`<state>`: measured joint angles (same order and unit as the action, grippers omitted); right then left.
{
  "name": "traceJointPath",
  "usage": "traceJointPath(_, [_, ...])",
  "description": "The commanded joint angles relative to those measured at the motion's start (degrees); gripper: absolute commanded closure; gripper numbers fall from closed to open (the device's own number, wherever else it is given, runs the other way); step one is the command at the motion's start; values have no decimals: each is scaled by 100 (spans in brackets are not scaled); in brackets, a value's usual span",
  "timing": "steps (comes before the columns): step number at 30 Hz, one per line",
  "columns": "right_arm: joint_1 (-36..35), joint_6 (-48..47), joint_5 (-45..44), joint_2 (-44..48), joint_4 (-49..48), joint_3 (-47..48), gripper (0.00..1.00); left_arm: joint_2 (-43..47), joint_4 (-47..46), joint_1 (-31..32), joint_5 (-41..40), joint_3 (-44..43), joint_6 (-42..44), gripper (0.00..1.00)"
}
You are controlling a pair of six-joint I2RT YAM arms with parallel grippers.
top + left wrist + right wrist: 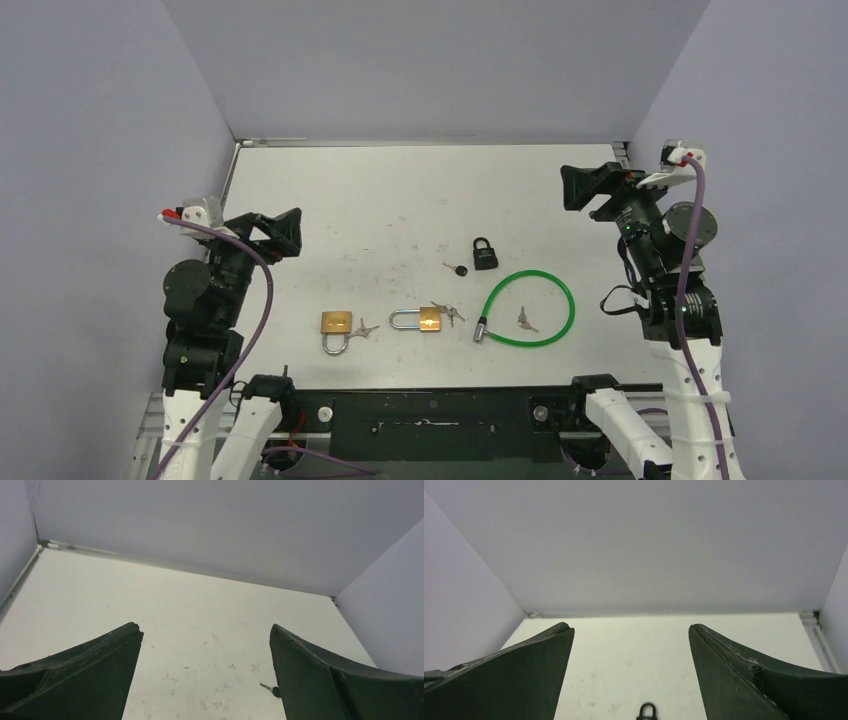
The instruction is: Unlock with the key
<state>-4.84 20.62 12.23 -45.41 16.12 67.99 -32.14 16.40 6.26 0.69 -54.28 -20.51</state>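
On the white table lie a small black padlock (pixel 485 253), a black-headed key (pixel 457 269) to its left, two brass padlocks (pixel 336 325) (pixel 420 320) each with silver keys beside it (pixel 366 329) (pixel 449 314), and a green cable lock (pixel 528 309) with a key (pixel 526 320) inside its loop. My left gripper (pixel 290 232) is open and empty, raised at the left. My right gripper (pixel 572 187) is open and empty, raised at the right. The left wrist view shows the black-headed key (pixel 271 689). The right wrist view shows the black padlock's shackle (pixel 646 711).
Lilac walls enclose the table on three sides. A metal strip (pixel 270 141) runs along the far edge. The arm bases and a black mounting rail (pixel 430 412) sit at the near edge.
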Motion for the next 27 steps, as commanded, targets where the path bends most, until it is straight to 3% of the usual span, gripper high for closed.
traceJointPath(1, [29,328,122,-255,512,-241,7,328,-566,-29,92,730,-650,3])
traceJointPath(4, [29,359,453,-418,544,-713,5,585,-744,-31,35,1177,-1070,3])
traceJointPath(8, [-106,279,1493,-520,-59,-1602,3,828,-1035,-29,520,1578,-924,3])
traceJointPath(13, [-1025,471,967,-845,29,-2127,6,723,-1338,-29,911,1949,-1136,3])
traceJointPath(18, [-2340,437,227,-1262,334,-2465,18,586,-1124,-33,681,2052,-1155,3])
traceJointPath(21, [-3098,377,-250,-1712,427,-2509,34,422,-992,-33,714,2016,-1242,3])
traceJointPath(27, [-3949,319,-664,-2835,354,-2309,49,-88,-488,-29,997,1975,-1613,3])
